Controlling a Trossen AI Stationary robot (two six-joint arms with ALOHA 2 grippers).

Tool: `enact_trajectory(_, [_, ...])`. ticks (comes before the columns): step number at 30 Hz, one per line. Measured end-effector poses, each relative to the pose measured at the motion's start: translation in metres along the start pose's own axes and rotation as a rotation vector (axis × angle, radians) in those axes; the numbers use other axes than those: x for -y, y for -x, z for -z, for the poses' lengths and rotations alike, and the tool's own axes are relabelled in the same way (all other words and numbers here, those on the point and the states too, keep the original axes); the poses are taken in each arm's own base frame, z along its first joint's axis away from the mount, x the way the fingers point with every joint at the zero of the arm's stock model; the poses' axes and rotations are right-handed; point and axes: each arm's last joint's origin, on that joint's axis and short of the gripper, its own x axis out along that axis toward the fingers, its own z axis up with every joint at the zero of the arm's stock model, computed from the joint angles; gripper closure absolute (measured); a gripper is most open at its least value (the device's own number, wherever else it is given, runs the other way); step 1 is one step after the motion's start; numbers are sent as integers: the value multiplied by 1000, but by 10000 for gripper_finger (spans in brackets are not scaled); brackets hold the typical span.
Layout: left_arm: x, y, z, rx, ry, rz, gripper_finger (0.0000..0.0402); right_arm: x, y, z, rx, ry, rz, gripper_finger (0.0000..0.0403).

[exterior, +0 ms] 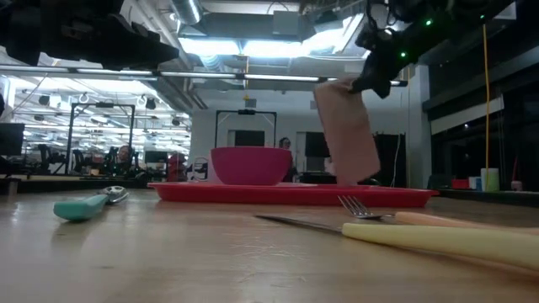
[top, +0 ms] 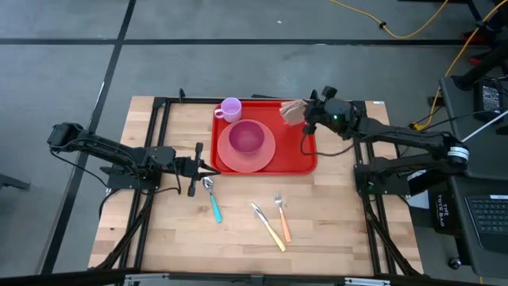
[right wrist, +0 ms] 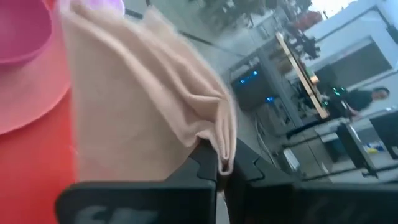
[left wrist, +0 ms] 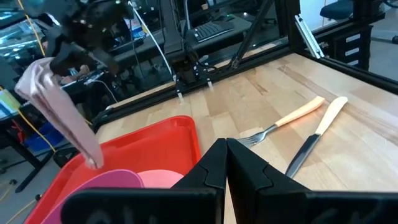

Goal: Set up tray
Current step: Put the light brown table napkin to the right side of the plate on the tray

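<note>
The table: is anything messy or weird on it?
Mostly tidy. The bowl sits on the plate in the red tray, cup beside it. The one odd thing is the beige napkin: it dangles crumpled from the right end effector above the tray's corner, not laid down.

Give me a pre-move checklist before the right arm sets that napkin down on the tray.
1. Right gripper shut on the beige napkin: ok.
2. Napkin hangs over the red tray, at its right end: ok.
3. Napkin's lower edge off the tray floor: cannot tell.
4. Drop spot free of the pink bowl, pink plate and purple cup: ok.
5. Left gripper shut, off the tray, beside the teal spoon: ok.
6. Fork and knife on the table, away from the tray: ok.
</note>
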Motion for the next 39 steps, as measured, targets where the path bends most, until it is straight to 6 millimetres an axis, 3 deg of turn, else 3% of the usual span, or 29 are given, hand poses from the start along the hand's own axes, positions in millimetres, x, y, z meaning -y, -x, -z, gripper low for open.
enact_trajectory(4, [0, 0, 0, 0, 2, 0, 398, 10, -17, 8, -10, -36, 44, 396])
enact_trajectory(9, [0, 0, 0, -1, 2, -2, 398, 11, -41, 16, 50, -102, -22, 396])
enact_trajectory(14, [0, 0, 0, 0, 3, -2, 398, -10, -67, 32, -67, -190, -101, 396])
enact_trajectory(18, [0, 0, 0, 0, 44, -1, 398, -34, -79, 46, -191, -155, -221, 396])
enact_trajectory(23, [0, 0, 0, 0, 105, -1, 398, -50, -81, 52, -267, -141, -286, 396])
enact_trajectory(30, [0, 0, 0, 0, 109, 0, 398, -55, -76, 46, -252, -122, -310, 396])
enact_trajectory(39, [0, 0, 0, 0, 112, 0, 398, -69, -65, 54, -379, -102, -419, 396])
